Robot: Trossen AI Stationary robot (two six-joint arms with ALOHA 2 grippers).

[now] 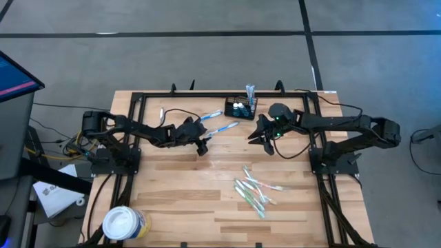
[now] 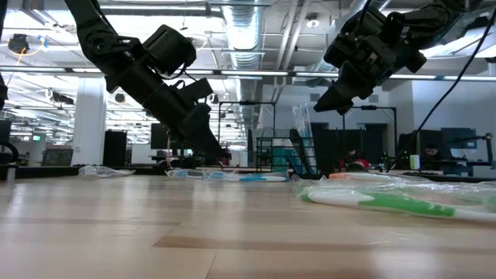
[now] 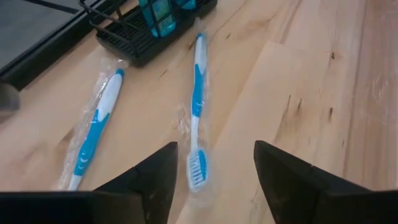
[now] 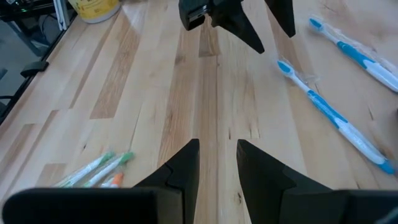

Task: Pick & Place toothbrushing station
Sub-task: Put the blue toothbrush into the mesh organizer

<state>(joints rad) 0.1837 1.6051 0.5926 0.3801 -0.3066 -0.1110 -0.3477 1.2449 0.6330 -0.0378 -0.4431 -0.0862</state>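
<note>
The toothbrushing station, a black wire-mesh caddy [image 1: 240, 108] [image 3: 149, 28], stands on its base near the table's far edge with teal items inside. Two blue-and-white wrapped toothbrushes [image 3: 197, 112] [image 3: 96, 134] lie flat on the wood just short of it. My left gripper [image 3: 214, 177] [image 1: 200, 143] is open and low over the table. The nearer toothbrush's bristle head [image 3: 198, 171] lies between its fingers, and I see no touch. My right gripper [image 4: 217, 163] [image 1: 260, 136] hangs open above the table to the right of the caddy, with nothing between its fingers.
A pile of several green and white wrapped toothbrushes [image 1: 255, 189] [image 2: 387, 201] lies toward the near right. A round white tub [image 1: 124, 224] sits at the near left corner. A black frame [image 1: 207, 94] runs along the table's far edge. Bare wood lies between the grippers.
</note>
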